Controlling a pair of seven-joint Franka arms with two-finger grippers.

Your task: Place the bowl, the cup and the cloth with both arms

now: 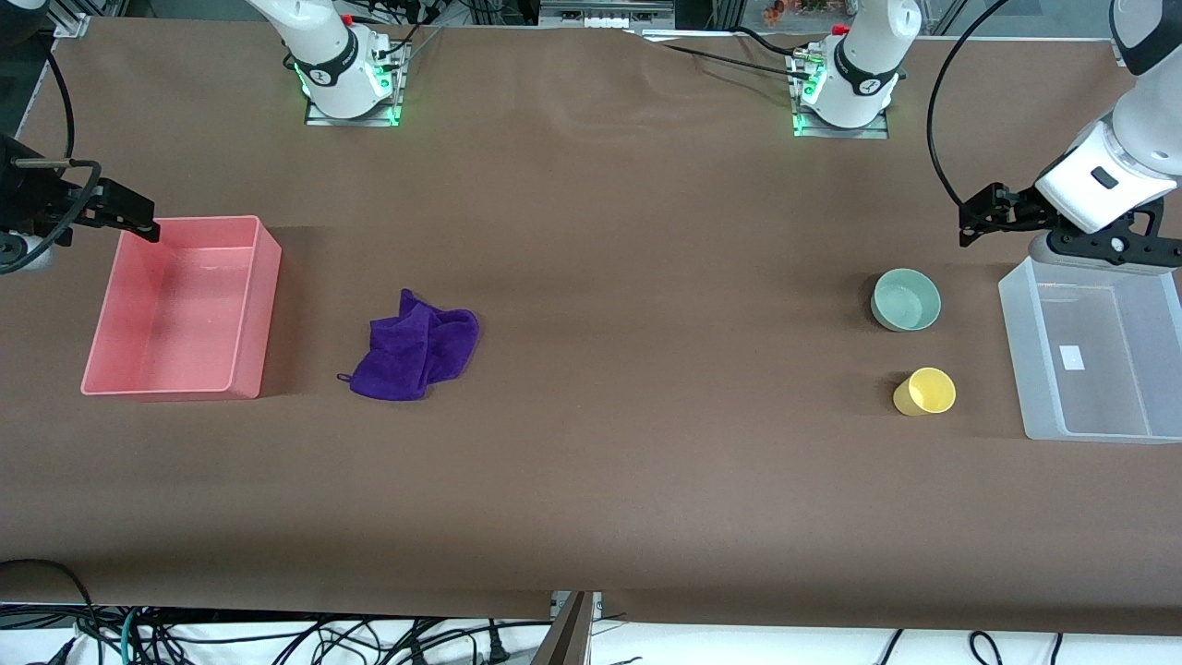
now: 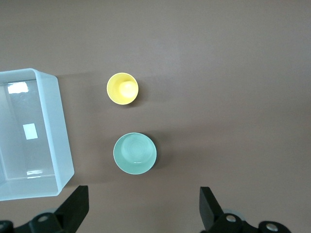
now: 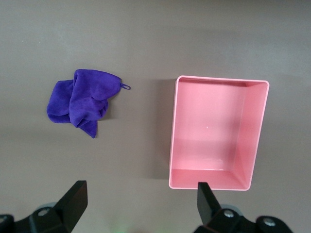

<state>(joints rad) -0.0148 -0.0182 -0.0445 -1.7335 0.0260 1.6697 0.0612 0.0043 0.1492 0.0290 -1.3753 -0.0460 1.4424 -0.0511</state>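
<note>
Right arm (image 1: 28, 208) is running off the front view's edge at its end of the table, so most of it isn't showing; only the black gripper end is reaching in over the pink bin's (image 1: 242, 305) far corner. Left arm (image 1: 1108, 175) is also getting cut by the edge, upper links gone. In both wrist views the finger bases are dropping out of frame. Clear bin (image 2: 60, 141) is being clipped in the left wrist view.

My two arms, the left arm (image 1: 1117, 157) and the right arm (image 1: 319, 42), are glossy white with black joint bands, looping black cables, green-lit bases, and matte black grippers with wedge-shaped fingers (image 2: 77, 206).
</note>
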